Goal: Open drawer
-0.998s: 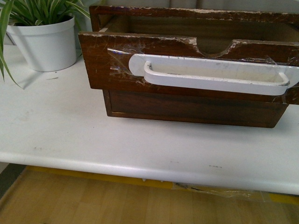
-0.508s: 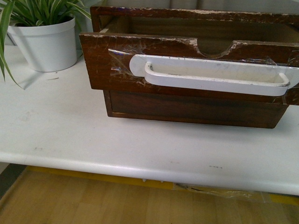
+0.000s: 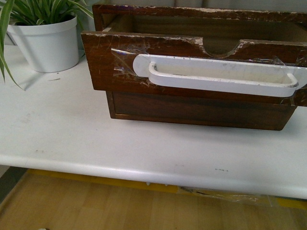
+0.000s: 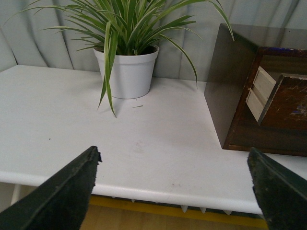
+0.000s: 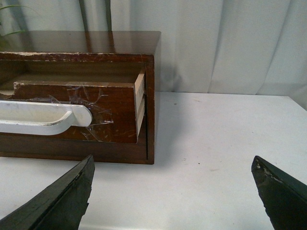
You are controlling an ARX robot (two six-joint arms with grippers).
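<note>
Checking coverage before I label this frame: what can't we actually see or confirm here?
- Drawer interior: front view, its own front panel hides the floor and any contents.
- Drawer's right end and white handle tip: front view, cut by the frame edge.
- Cabinet left part: right wrist view, cut by the edge.
- Left gripper, right gripper: only finger tips show in their wrist views; neither arm appears in the front view.

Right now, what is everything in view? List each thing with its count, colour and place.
Drawer: one, dark brown, pulled partway out of the cabinet's top slot.
Handle: one, white, taped across the drawer front.
Cabinet: one, dark brown, on the table.
Plant pot: one, white, green leaves, left of the cabinet.
Table: one, white.
Floor: wood-coloured, below the table edge.
Left gripper: one, black, open, apart from the cabinet.
Right gripper: one, black, open, holding nothing.
</note>
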